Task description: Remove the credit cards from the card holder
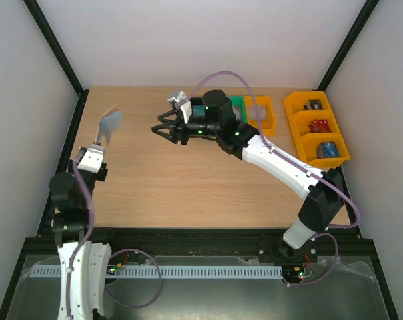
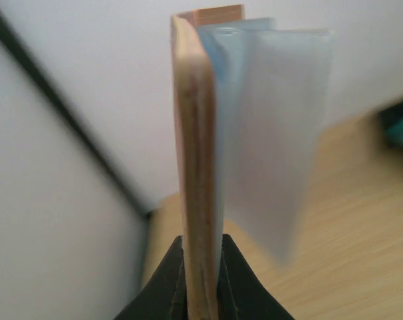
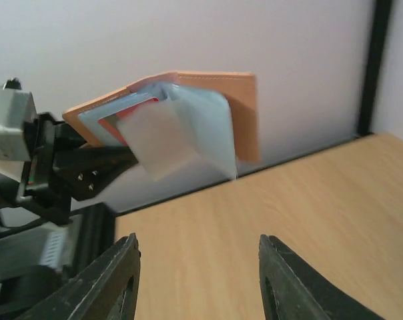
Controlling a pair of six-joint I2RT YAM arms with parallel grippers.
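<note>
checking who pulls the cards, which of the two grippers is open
The right gripper: its fingers are spread wide with nothing between them. The left gripper is clamped on the card holder, holding it up off the table.

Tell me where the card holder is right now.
Top view, far left: the card holder is held open above the table in the left fingers, the open right fingers facing it.

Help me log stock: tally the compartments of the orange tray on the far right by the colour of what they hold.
In the orange tray:
black contents: 1 compartment
red contents: 1 compartment
blue contents: 1 compartment
Total: 3 compartments, all filled
</note>
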